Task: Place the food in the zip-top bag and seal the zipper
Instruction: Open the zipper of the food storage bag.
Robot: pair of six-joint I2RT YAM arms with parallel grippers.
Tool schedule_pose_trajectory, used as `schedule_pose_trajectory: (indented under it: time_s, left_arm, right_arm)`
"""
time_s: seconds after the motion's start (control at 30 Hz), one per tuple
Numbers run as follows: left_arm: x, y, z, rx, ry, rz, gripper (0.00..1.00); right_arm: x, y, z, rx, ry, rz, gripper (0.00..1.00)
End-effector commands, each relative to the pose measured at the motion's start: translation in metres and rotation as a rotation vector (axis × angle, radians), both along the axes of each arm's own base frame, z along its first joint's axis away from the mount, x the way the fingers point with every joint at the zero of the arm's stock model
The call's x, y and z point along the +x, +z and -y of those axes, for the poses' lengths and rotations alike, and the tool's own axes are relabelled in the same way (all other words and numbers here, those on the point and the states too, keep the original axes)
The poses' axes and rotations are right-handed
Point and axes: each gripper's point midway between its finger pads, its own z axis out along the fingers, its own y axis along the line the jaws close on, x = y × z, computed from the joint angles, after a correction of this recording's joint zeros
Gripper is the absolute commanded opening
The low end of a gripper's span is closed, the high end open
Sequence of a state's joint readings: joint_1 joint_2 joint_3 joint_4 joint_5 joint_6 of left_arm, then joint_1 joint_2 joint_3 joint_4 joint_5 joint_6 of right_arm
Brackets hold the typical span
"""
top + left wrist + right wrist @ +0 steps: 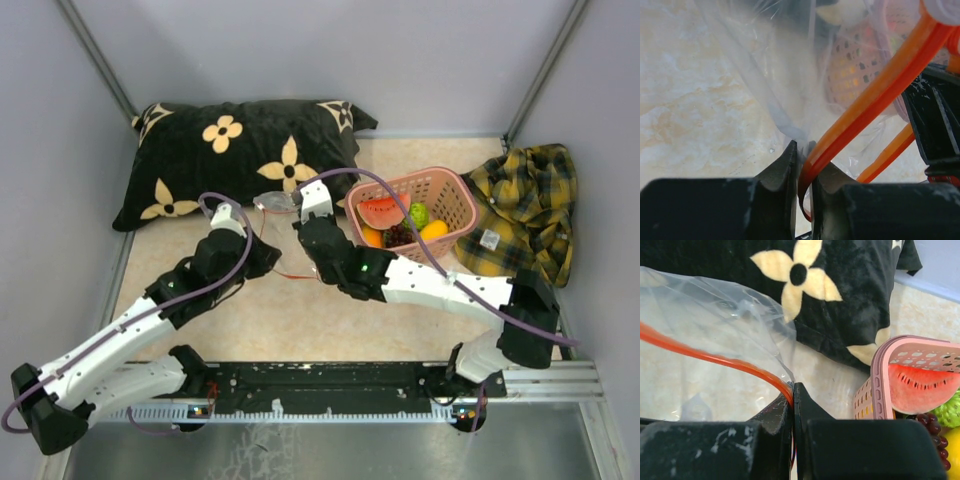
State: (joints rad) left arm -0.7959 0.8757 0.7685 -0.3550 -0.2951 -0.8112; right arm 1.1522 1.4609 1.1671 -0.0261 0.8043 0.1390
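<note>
Grey walls close in a beige, marble-patterned worktop (290, 320), seen from above. At about 11 o'clock lies a black pillow (240, 160) with cream flowers. At about 2 o'clock stands a pink basket (455, 195), and a yellow checked shirt (525, 205) is crumpled just beside it, on its 3 o'clock side. All the food (400, 225) is in the basket: the watermelon slice (381, 211) toward 9 o'clock, the bumpy green fruit (418, 214) next to it, the grape bunch (400, 236) just below them, and orange pieces (434, 230) on both sides of the grapes. The zip-top bag (272, 201) hangs between the two arms near the middle of the worktop, just at 6 o'clock from the pillow's lower edge (from above only a small clear patch of it shows). The left claw (802, 165) is closed on the zipper (875, 95): the orange strip runs down between its two fingers, with clear film beside it. The right claw (792, 395) is closed too, pinching the same strip together with the bag's edge. In the right wrist view the clear film arches up above the strip.
</note>
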Motion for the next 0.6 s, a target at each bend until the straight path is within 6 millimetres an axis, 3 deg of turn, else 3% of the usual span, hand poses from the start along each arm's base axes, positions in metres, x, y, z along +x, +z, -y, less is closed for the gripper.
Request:
schedule_pose_trajectory:
  time_s: [0.0,0.37,0.5,0.57]
  left_arm:
    - [0.003,0.02,-0.016,0.071,0.029,0.044,0.16]
    - [0.016,0.044,-0.051,0.391,0.085,0.04,0.0]
    - [0.023,0.05,-0.045,0.476,0.03,0.045,0.0]
    - [0.028,0.052,-0.034,0.501,-0.024,0.045,0.0]
  right_arm:
    - [0.011,0.012,0.01,0.106,-0.017,-0.042,0.0]
    - [0.02,-0.024,0.028,0.077,-0.007,-0.164,0.0]
    - [0.016,-0.026,0.03,0.08,0.009,-0.177,0.01]
    - [0.013,-0.018,0.027,0.104,0.042,-0.168,0.08]
